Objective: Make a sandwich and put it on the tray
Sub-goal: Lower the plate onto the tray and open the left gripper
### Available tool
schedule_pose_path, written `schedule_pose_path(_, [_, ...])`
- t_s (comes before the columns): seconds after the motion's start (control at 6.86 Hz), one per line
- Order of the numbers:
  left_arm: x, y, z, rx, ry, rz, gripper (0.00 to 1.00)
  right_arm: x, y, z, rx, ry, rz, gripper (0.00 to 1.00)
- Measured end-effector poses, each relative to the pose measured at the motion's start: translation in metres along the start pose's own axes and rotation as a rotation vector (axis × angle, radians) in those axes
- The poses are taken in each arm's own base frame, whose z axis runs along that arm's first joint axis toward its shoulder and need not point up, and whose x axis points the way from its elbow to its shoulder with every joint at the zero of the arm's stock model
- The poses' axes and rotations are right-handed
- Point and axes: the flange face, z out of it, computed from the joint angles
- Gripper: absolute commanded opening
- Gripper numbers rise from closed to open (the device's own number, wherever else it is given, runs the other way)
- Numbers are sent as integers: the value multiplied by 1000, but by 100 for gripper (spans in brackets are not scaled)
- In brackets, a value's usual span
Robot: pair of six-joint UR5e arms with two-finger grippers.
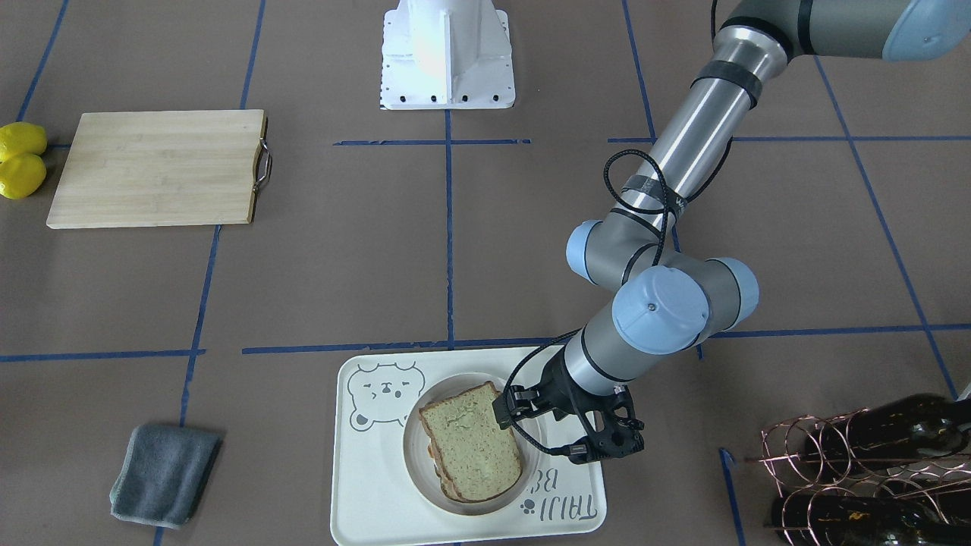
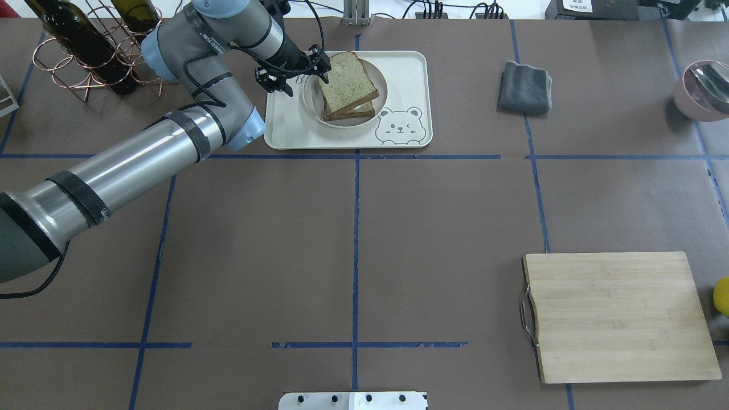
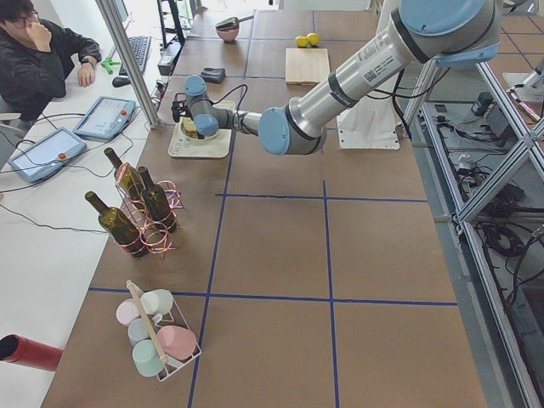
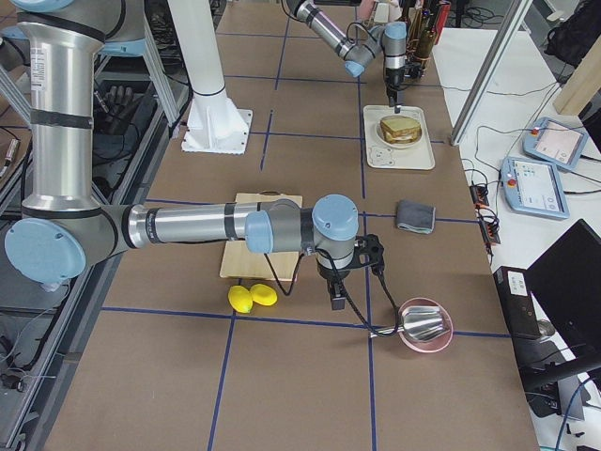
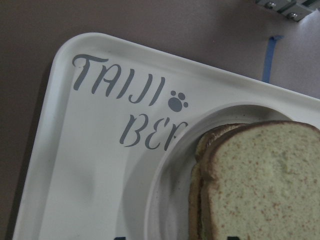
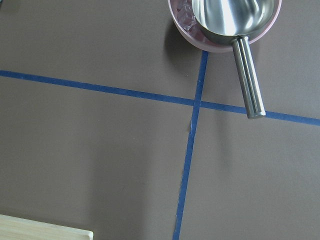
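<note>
The sandwich is two speckled bread slices stacked askew in a round white dish on the cream bear tray. The egg is hidden between the slices. The stack also shows in the overhead view and the left wrist view, with the tray under it. My left gripper hovers at the dish's edge with its jaws spread wide, one finger at the top slice's corner. My right gripper shows only in the exterior right view, low over the table; I cannot tell its state.
A wooden cutting board and two lemons lie at one end. A grey cloth is beside the tray. A copper wine rack with bottles stands near the left arm. A pink bowl with a metal scoop is near the right gripper.
</note>
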Motion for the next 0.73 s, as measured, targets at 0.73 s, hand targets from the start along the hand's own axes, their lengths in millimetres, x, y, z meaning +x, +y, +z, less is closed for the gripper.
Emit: schedule_pose_path(0.73, [-34, 53, -97, 14, -27, 166, 100, 5, 4, 5, -18, 50, -17, 100])
